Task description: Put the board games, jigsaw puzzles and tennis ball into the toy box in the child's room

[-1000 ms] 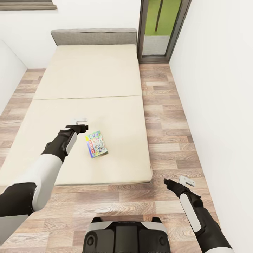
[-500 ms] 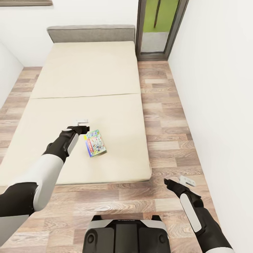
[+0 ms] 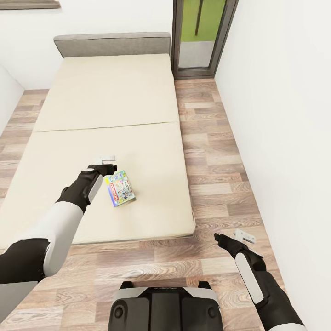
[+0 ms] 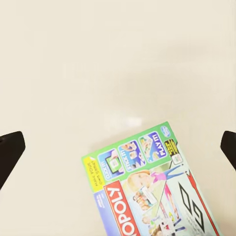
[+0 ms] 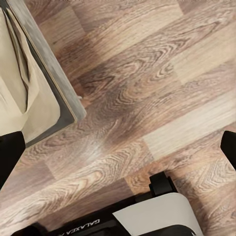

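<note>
Left wrist: board game (image 4: 147, 189) cut off; left gripper (image 4: 118, 147) spread; right gripper (image 5: 118, 147) spread.

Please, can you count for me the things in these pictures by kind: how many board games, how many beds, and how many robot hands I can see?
Board games: 1, the board game lying flat on the bed
Beds: 1, the bed
Robot hands: 2, the left hand above the bed beside the game, the right hand above the wood floor
Total: 4

Bright, even, sharp renders with soft faint shadows and no glare.
</note>
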Controlling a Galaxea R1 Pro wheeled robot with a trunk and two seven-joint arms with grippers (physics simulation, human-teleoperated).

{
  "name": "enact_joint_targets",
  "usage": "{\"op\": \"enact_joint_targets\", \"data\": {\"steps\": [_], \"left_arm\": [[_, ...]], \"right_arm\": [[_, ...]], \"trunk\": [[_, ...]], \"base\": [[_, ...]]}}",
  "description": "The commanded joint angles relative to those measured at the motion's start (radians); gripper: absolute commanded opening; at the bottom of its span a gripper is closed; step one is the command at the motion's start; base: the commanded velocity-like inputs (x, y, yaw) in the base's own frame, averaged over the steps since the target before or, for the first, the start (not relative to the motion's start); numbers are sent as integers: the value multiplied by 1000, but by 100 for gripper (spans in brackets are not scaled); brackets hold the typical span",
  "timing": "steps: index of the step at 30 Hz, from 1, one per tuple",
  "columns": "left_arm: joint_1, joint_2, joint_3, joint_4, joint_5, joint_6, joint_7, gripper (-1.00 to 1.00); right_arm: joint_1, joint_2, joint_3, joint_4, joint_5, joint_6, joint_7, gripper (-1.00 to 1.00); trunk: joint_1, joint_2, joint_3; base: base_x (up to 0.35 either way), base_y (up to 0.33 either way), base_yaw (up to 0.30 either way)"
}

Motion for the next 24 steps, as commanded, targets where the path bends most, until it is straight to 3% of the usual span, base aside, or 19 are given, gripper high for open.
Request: {"op": "enact_joint_targets", "data": {"steps": [1,24], "left_arm": [[0,0,-1,-2,2,6,3,100],[0,0,-2,-2,2,4,3,100]], "right_arm": [[0,0,1,-2,-10,3,-8,100],[0,-2,42,5,-13,2,-8,100]], "trunk": [[1,-2,-1],[1,-2,-15]], "base": [[0,0,-6],[0,0,-32]]}}
